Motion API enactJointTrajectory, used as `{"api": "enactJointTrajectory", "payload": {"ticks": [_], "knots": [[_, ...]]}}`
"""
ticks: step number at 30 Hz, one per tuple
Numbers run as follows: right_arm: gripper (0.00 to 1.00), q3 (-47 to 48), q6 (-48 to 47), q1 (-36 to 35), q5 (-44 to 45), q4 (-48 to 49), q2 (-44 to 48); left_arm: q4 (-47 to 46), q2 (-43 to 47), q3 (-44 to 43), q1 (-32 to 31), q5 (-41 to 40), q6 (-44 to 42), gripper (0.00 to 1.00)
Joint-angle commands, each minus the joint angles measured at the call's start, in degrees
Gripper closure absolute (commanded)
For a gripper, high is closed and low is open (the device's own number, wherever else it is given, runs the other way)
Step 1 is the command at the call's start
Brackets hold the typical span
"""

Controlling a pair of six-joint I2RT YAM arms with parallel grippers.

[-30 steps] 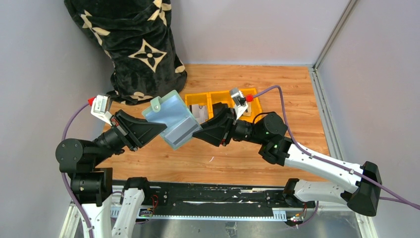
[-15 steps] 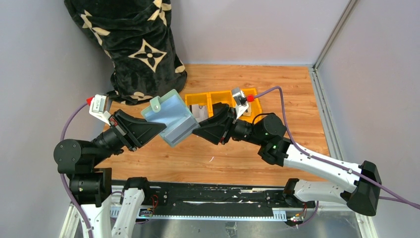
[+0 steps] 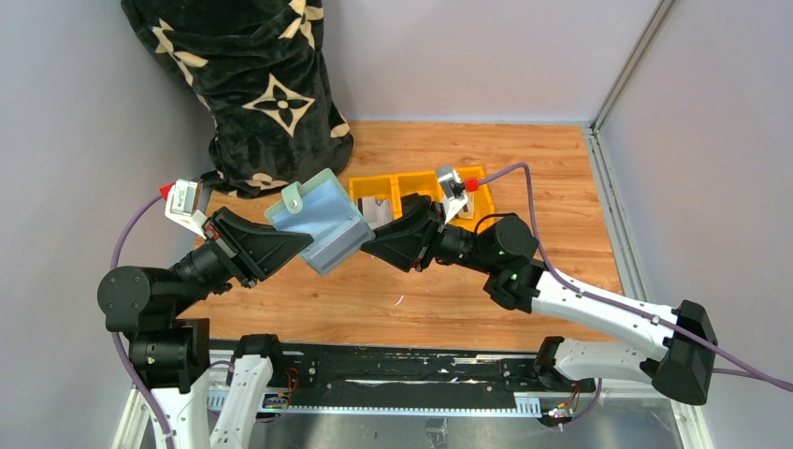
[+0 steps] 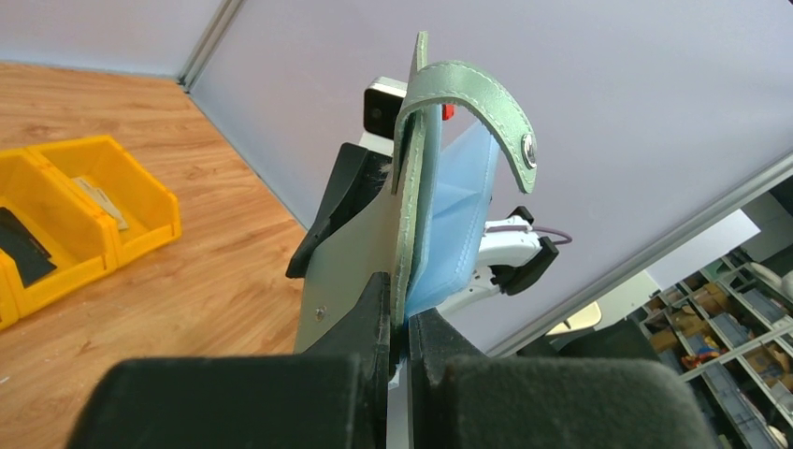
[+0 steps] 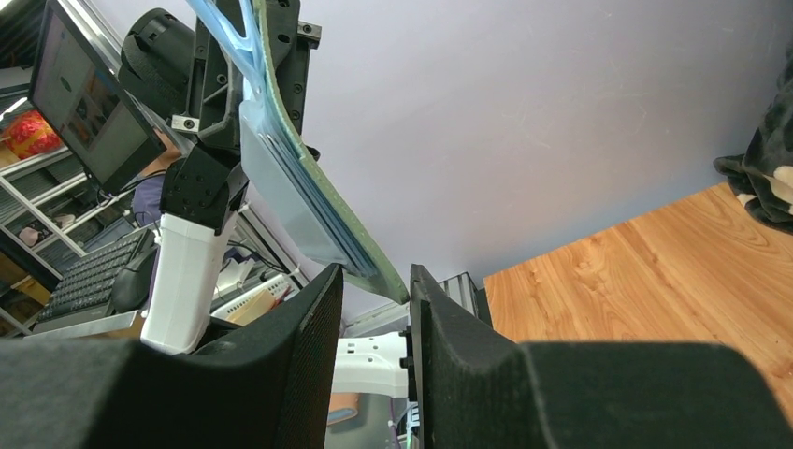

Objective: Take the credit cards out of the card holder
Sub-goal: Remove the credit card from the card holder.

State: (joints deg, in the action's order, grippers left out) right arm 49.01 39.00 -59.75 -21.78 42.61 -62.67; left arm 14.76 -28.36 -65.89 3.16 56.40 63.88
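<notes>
The card holder (image 3: 318,220) hangs in the air, lifted off the wooden table (image 3: 449,304), just to the left of the yellow tray (image 3: 414,178) and a little nearer the arm bases than the tray is. It is folded open into two panels, with its snap tab (image 3: 294,196) curling up on the side away from the tray.

The left gripper (image 3: 305,243) comes at it from the side far from the tray. Its jaws are pinched tight on the green outer flap, and in the left wrist view the flap's edge (image 4: 409,215) rises straight up out of the closed fingers (image 4: 374,313), with the bluish clear sleeves (image 4: 458,224) fanned beside it.

The right gripper (image 3: 367,250) reaches in from the tray's side. Its fingers (image 5: 323,313) stand apart, leaving a gap wider than the flap, and the lower corner of the holder (image 5: 391,283) sits just at the mouth of that gap.

The credit cards cannot be told apart from the pale sleeves (image 5: 281,178).
</notes>
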Motion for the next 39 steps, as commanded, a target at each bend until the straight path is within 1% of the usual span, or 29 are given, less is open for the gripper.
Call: {"api": "enactJointTrajectory", "payload": {"ticks": [1, 14, 21, 24, 28, 29, 32, 34, 35, 37, 39], "knots": [[0.64, 2.0, 0.1, -0.3, 0.6, 2.5, -1.0, -1.5, -0.6, -1.9, 0.0, 1.8, 1.3, 1.0], [0.63, 3.7, 0.2, -0.4, -0.1, 8.6, -2.1, -2.7, -1.2, -1.8, -0.1, 3.1, 2.4, 1.0], [0.59, 4.1, 0.4, -0.9, -0.9, 11.6, -2.7, -2.9, -1.3, -1.2, -0.1, 3.6, 2.3, 1.0], [0.55, 4.2, 0.1, -1.1, -1.3, 11.9, -2.8, -3.0, -1.3, -1.0, -0.1, 3.9, 2.4, 1.0], [0.54, 4.2, -0.4, -1.2, -1.6, 12.5, -2.9, -3.2, -1.4, -1.1, -0.1, 4.4, 2.7, 1.0], [0.55, 4.2, -0.4, -1.3, -1.7, 12.6, -2.9, -3.5, -1.5, -1.1, -0.1, 4.6, 2.9, 1.0], [0.65, 4.2, 0.7, -1.3, -3.2, 13.1, -3.1, -3.7, -1.5, -1.3, -0.1, 4.7, 2.6, 1.0], [0.66, 4.0, 2.2, -1.3, -5.0, 14.0, -3.5, -3.5, -1.7, -1.4, 0.0, 4.5, 1.9, 1.0], [0.65, 3.8, 2.9, -1.3, -6.4, 14.9, -3.6, -3.3, -1.8, -1.4, 0.0, 4.3, 1.8, 1.0], [0.59, 2.9, 4.5, -1.4, -9.4, 17.4, -4.0, -3.2, -2.2, -1.6, 0.0, 4.2, 2.0, 1.0], [0.57, 1.8, 5.9, -1.4, -11.3, 19.7, -4.0, -3.4, -2.5, -1.9, 0.0, 4.2, 2.3, 1.0]]}}
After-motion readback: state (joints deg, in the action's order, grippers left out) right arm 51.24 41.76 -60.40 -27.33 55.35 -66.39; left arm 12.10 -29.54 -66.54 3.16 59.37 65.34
